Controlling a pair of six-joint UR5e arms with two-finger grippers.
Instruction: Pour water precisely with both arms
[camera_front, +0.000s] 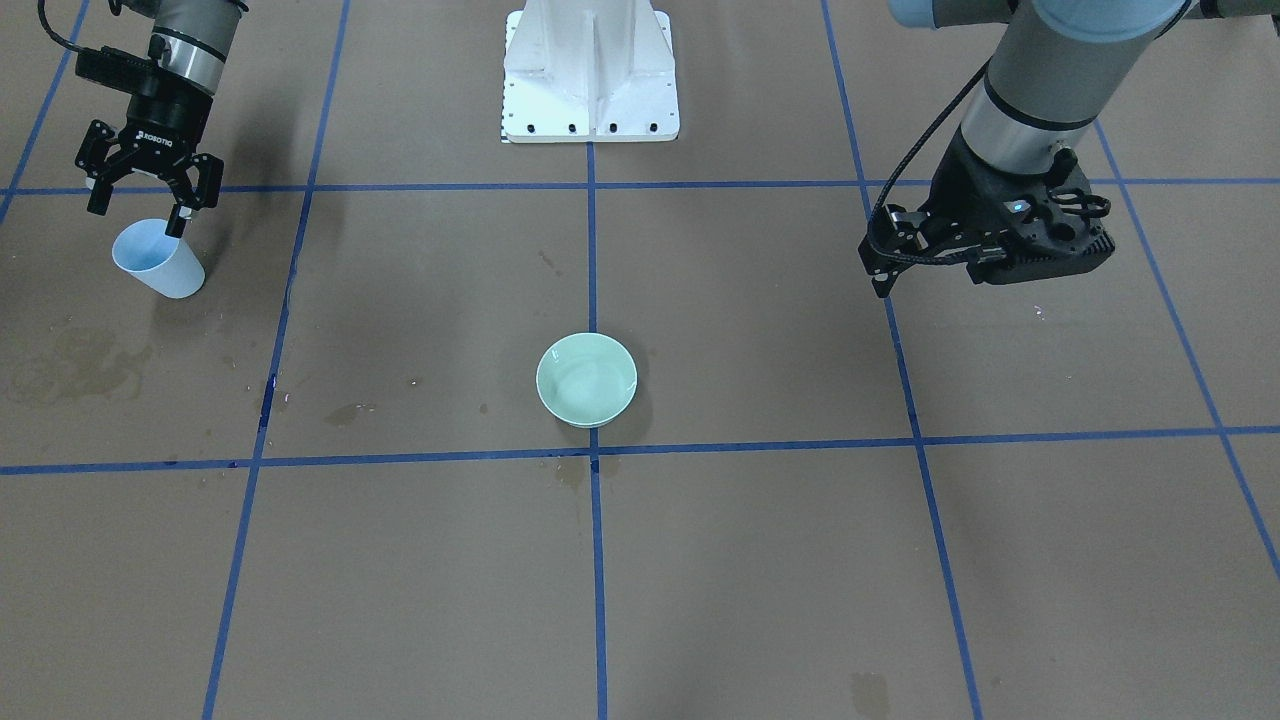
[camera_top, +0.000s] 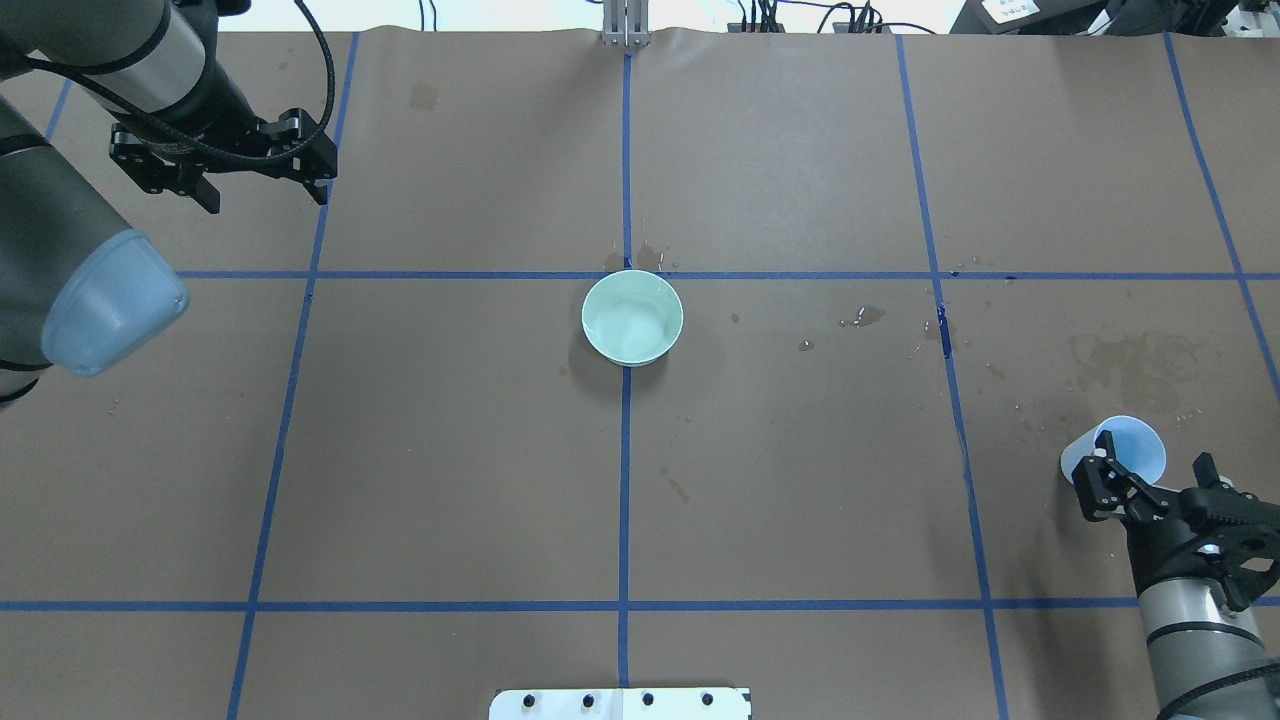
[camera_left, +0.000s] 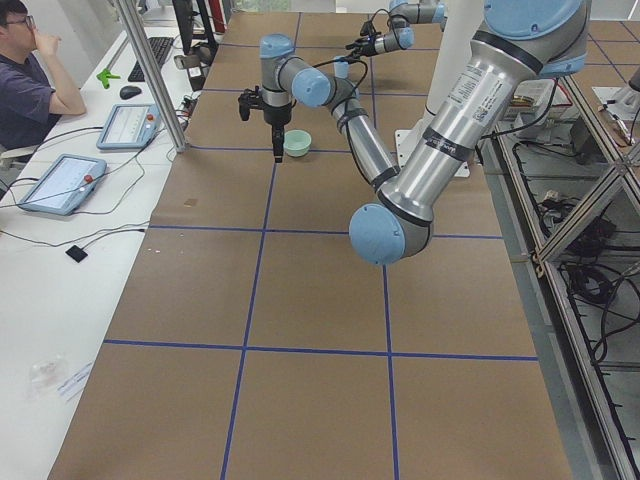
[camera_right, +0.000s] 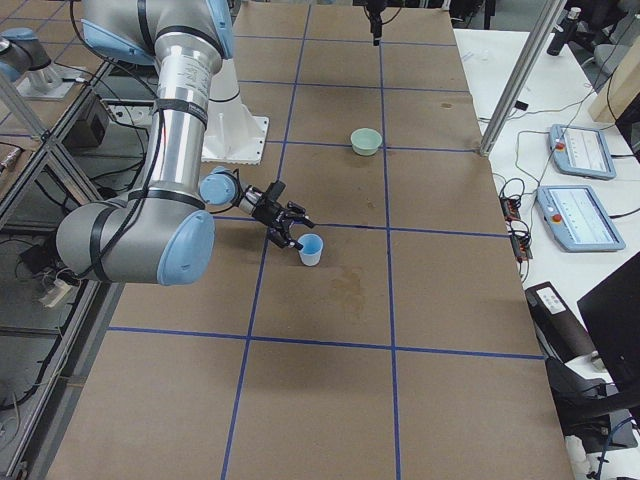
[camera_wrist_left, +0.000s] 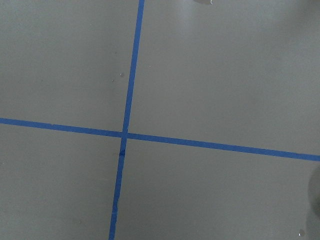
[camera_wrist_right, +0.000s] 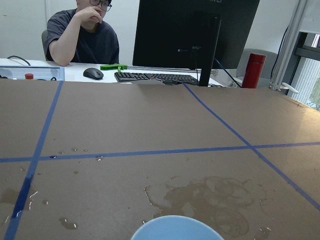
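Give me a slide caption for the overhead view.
Right gripper open at a blue cup, left gripper open and empty, green bowl between them.

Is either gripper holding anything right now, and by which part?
Nothing is held. The right gripper is open at the cup, one finger by its rim. The left gripper is open and empty.

Even, bright overhead lighting; soft shadows, all views sharp.
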